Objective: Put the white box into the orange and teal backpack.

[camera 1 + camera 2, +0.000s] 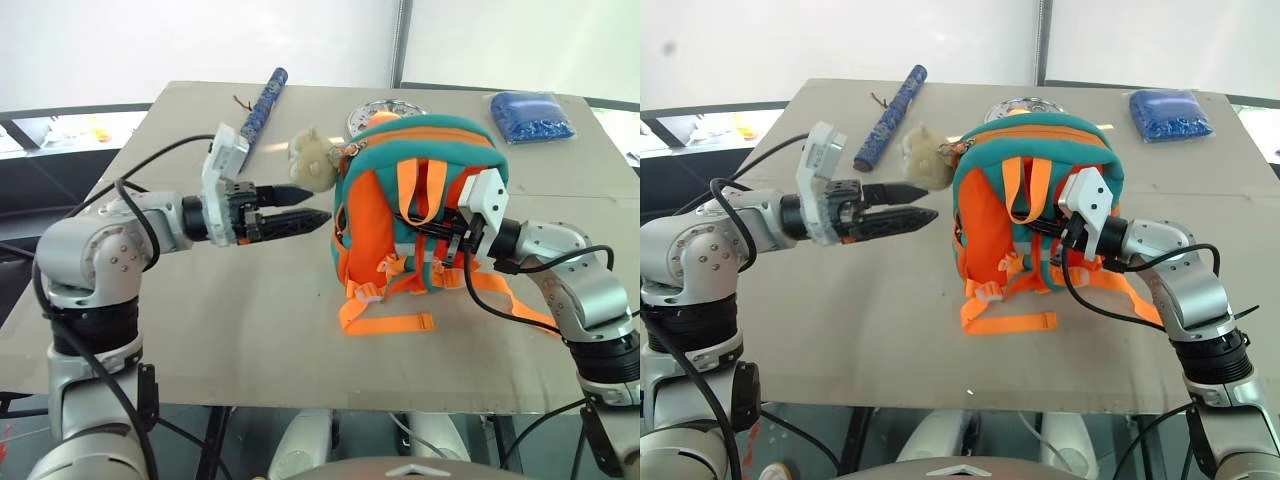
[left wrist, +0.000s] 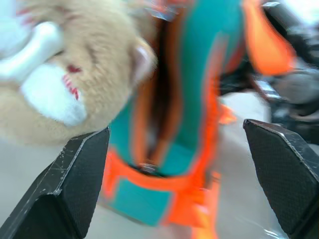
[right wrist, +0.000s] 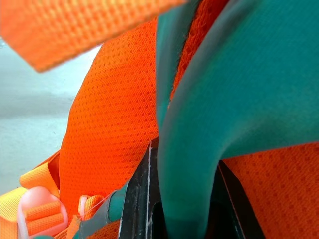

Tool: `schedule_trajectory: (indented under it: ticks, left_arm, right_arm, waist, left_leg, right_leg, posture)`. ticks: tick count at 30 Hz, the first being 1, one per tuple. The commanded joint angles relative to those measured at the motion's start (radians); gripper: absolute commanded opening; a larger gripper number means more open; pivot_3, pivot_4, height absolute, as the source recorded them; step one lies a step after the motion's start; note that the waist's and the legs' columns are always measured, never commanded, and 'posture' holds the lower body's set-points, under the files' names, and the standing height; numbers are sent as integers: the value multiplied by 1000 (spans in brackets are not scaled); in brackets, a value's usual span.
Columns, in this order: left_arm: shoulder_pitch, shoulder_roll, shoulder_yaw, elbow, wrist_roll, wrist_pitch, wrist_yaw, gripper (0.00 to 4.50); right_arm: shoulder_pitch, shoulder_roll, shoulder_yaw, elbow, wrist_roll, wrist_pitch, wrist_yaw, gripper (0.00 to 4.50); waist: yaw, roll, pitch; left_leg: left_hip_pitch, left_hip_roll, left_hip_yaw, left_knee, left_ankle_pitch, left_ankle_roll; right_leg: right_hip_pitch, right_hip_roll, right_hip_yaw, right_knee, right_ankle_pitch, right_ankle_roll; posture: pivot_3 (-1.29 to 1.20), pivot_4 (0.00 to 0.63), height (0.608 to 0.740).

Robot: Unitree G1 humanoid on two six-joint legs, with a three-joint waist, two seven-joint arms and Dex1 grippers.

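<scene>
So the orange and teal backpack (image 1: 415,205) is standing upright mid-desk (image 1: 250,340), straps facing the camera, beige plush charm (image 1: 312,160) dangling off its left side. Right tool (image 3: 172,199) is pinched on a teal edge of it. Left tool (image 1: 300,208) hangs spread wide and empty just beside the charm. Behind: a blue patterned tube (image 1: 262,100), a silver plate (image 1: 378,112) mostly blocked by the bag, I think, and a blue pouch (image 1: 531,116).

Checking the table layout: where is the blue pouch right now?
In the left eye view the blue pouch lies at the table's far right corner, behind and right of the orange and teal backpack, apart from it.
</scene>
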Motion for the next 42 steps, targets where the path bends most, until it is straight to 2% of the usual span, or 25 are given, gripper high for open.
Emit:
schedule_trajectory:
  ticks: [1, 8, 17, 19, 25, 28, 32, 35, 42]
  left_arm:
    - [-19, 15, -7, 0, 24, -67, 7, 4437]
    - [-86, -38, -24, 96, 78, -129, 110, 4437]
    - [-98, -101, -75, 93, 70, -167, 97, 4437]
    - [-91, -98, -73, 90, 68, -179, 84, 3497]
    - [-67, -98, -26, 101, 38, -161, 96, 1328]
    - [-32, -101, 17, 96, -10, -128, 107, 488]
    - [28, -129, 123, 90, -141, -20, 160, 395]
    - [143, -105, 93, 59, -104, -35, 158, 394]
    - [355, -117, 39, 53, -21, -100, 203, 394]
  right_arm:
    - [-7, -4, -18, -19, 2, 7, 4, 0]
    - [6, -10, -26, -32, 7, 21, 3, 0]
    - [15, -5, -28, -64, 18, 44, -5, 0]
    - [18, -5, -34, -66, 19, 51, -12, 0]
    - [-3, 38, -82, -57, 57, 130, -102, 0]
    - [-37, 81, -129, -36, 85, 191, -185, 0]
    - [-87, 117, -185, 18, 86, 253, -292, 0]
    - [-120, 144, -226, 55, 94, 295, -367, 0]
    - [-146, 158, -276, 96, 101, 315, -457, 0]
  waist:
    - [0, 0, 0]
    - [2, 0, 0]
    - [0, 0, 0]
    - [0, 0, 0]
    - [0, 0, 0]
    - [-1, 0, 0]
    - [0, 0, 0]
    - [-1, 0, 0]
    - [2, 1, -1]
  left_leg:
    - [0, 0, 0, 0, 0, 0]
    - [0, 0, 0, 0, 0, 0]
    - [-1, 0, 0, 0, 0, 0]
    - [-1, 0, 0, -1, 0, 0]
    - [-1, 0, 0, 0, 0, 0]
    - [-1, 0, 1, -1, 0, 0]
    - [-2, 1, 0, 0, 0, 0]
    - [-2, 0, 0, -1, 0, 0]
    - [-2, 0, 2, -2, 0, 0]
  right_leg:
    - [0, 0, 0, 0, 0, 0]
    - [0, 0, 0, 0, 0, 0]
    - [-1, 0, 0, -1, 0, 0]
    - [-1, 0, 0, 0, 0, 0]
    - [-1, 0, 0, 0, 0, 0]
    - [-2, 0, 1, 0, 0, 0]
    - [-2, 0, 0, 0, 0, 0]
    - [-2, 0, 1, 0, 0, 0]
    - [-3, -1, 2, 0, 0, 0]
  posture:
    - [0, 150, 733]
    - [0, 150, 733]
    - [0, 150, 733]
    - [0, 150, 733]
    - [0, 150, 733]
    - [0, 150, 733]
    - [0, 150, 733]
    - [0, 150, 733]
    - [0, 150, 733]
